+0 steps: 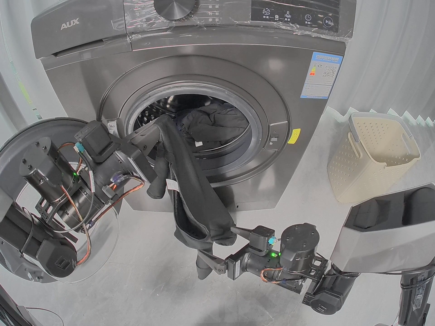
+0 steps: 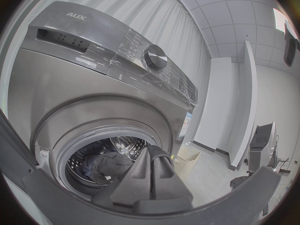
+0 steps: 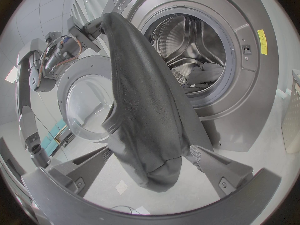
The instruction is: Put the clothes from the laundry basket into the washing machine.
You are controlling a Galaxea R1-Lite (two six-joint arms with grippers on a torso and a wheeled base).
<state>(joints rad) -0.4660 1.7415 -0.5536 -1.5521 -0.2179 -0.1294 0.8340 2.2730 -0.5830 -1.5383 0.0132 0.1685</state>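
The left tool (image 1: pixel 156 130) is clenched on the top end of a long dark grey fabric garment (image 1: pixel 195 191), just in front of the near rim of the round drum opening (image 1: pixel 199 127) of the grey front-loading washing machine (image 1: pixel 226 55). From that grip the garment hangs down outside the machine, its lower end reaching the right tool (image 1: pixel 219 247). The right tool is spread wide, one finger on each side of the hanging cloth, with no grip on it. Beyond the left tool, a crumpled dark piece of clothing (image 1: pixel 213 123) already lies inside the drum. The round glass door (image 1: pixel 45 127) stands swung open behind the left arm. The cream perforated plastic laundry basket (image 1: pixel 371 159) sits on the floor well apart from both tools, out past the right arm.

The step in hand looks to be feeding this garment through the opening. Most of its length hangs below the sill, so pushing in the top end alone would likely leave the tail draped over the door seal. It would go better if the right tool closes on the low end, or scoops it up from beneath. That bulk should rise above the lower rim before the left tool advances into the drum. The left tool should let go only once it is well past the seal. The cloth is limp and will slide back out if dropped at the lip.
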